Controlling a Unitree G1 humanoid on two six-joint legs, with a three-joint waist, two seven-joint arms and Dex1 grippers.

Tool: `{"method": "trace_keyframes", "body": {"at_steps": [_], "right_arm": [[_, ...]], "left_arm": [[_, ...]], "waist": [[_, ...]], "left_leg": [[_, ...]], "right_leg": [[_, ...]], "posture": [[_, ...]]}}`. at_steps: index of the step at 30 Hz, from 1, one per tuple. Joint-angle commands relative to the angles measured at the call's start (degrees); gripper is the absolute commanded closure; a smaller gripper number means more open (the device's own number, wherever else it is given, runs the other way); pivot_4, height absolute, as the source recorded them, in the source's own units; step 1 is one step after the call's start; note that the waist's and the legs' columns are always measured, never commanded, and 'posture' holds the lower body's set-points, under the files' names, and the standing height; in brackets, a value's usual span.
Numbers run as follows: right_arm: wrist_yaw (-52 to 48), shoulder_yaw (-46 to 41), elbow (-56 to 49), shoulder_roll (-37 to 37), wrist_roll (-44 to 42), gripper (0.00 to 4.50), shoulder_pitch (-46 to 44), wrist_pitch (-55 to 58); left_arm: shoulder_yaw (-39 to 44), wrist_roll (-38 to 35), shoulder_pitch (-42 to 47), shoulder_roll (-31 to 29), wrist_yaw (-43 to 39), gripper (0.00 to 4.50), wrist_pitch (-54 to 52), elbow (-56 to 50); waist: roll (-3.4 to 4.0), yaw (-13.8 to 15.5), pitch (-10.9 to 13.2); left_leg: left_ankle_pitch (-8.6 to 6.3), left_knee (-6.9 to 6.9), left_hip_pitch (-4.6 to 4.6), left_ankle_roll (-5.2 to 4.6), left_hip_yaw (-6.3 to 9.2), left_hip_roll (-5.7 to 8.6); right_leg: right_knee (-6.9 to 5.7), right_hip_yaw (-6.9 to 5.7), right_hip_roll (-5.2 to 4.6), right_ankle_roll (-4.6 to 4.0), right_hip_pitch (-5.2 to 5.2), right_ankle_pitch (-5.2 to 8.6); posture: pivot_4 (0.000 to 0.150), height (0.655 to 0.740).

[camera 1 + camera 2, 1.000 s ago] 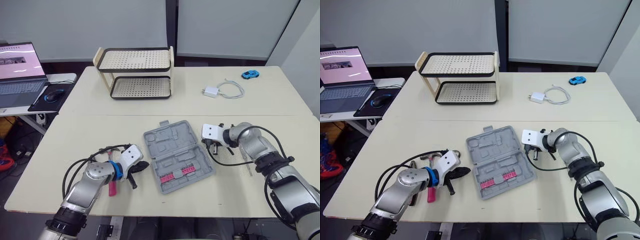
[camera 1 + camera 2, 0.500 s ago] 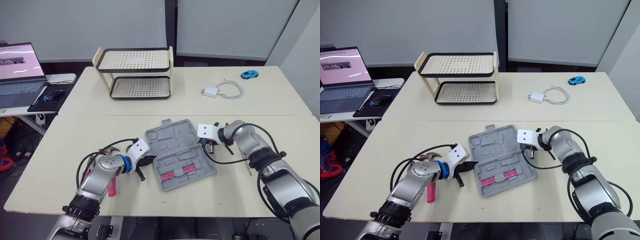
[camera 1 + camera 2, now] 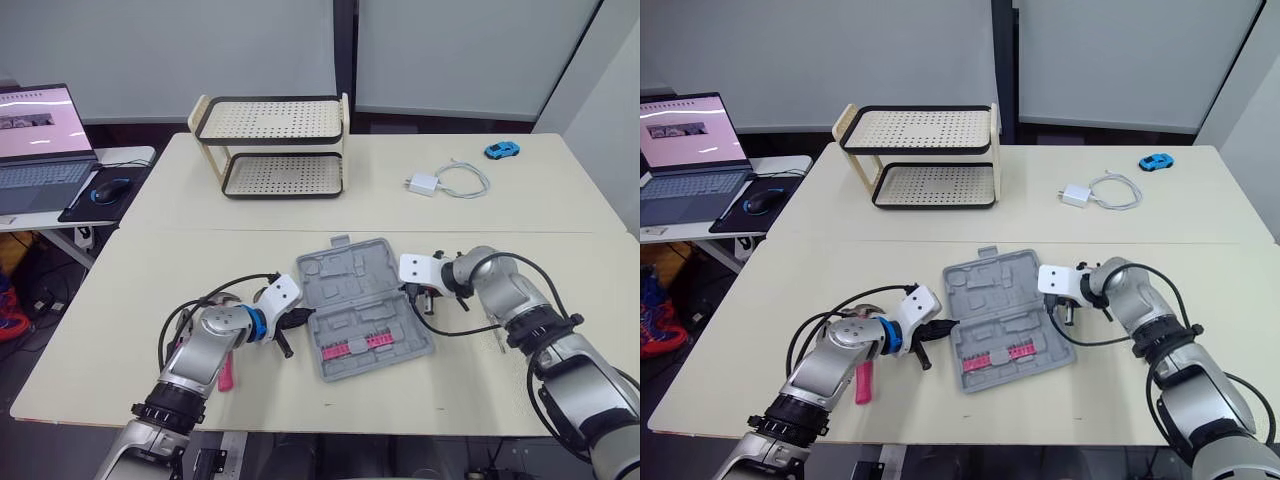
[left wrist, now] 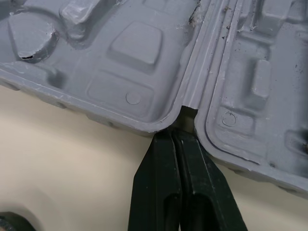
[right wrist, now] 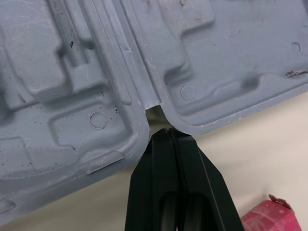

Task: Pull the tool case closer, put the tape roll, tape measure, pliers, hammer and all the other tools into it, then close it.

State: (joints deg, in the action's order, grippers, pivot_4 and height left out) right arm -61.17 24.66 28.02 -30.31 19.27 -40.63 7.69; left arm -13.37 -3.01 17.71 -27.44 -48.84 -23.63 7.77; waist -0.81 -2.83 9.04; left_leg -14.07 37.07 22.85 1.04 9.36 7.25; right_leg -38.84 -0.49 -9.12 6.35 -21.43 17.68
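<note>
Head views: the grey tool case lies open and flat at the centre of the frame on the near table. A row of red bits sits in its lower half. The left gripper has its tips at the case's left edge. The right gripper has its tips at the case's right edge. A pink-handled tool lies under the left arm, lower left. On the far table are a two-tier rack at upper centre, and a white charger with cable and a blue toy car at upper right.

Left wrist view: the two black fingers are pressed together with nothing between them. Their tips sit in the notch where the case's hinge meets its rim.

Right wrist view: the fingers are likewise pressed together, with their tips at the hinge notch on the opposite rim. A pink object shows in the lower right corner; what it is, I cannot tell.
</note>
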Motion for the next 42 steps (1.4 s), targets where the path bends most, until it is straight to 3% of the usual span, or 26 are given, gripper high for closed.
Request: {"method": "trace_keyframes", "body": {"at_steps": [1,16,25,42], "right_arm": [[-2.6,1.2,-6.3,1.3,-1.2,4.50,2.0,2.9],[-2.7,-1.9,-34.5,-3.6,-2.8,4.50,18.5,21.3],[-1.6,-4.0,-48.2,-5.4,-3.6,4.50,27.8,30.8],[-0.2,-4.0,-60.9,-10.3,-6.7,4.50,36.2,42.1]], "left_arm": [[-2.1,-0.2,1.4,0.3,-2.3,4.46,0.3,-1.0],[-9.3,3.3,0.6,-1.2,-7.5,4.46,0.3,-7.1],[-11.5,2.5,-4.9,-2.0,-9.7,4.46,-4.0,-14.5],[-15.5,3.8,-5.6,-2.1,-12.1,4.46,-5.5,-16.5]], "waist": [[-0.01,0.0,0.0],[-0.05,1.0,0.0],[-0.06,1.2,0.0],[-0.07,2.0,-0.1]], "left_leg": [[0.00,0.00,0.00,0.00,0.01,0.00],[-0.01,-0.02,0.01,-0.02,0.01,0.00],[-0.02,-0.04,0.02,-0.04,0.01,0.01],[-0.15,-0.04,0.00,-0.26,-0.02,0.01]], "right_leg": [[0.00,0.00,0.00,0.00,0.00,0.00],[0.04,-0.01,0.00,0.00,0.00,0.00],[0.10,0.00,-0.01,0.01,0.03,0.01],[0.26,-0.02,-0.01,0.01,0.13,0.01]], "posture": [[0.150,0.7400],[0.150,0.7400],[0.150,0.7400],[0.150,0.7400]]}}
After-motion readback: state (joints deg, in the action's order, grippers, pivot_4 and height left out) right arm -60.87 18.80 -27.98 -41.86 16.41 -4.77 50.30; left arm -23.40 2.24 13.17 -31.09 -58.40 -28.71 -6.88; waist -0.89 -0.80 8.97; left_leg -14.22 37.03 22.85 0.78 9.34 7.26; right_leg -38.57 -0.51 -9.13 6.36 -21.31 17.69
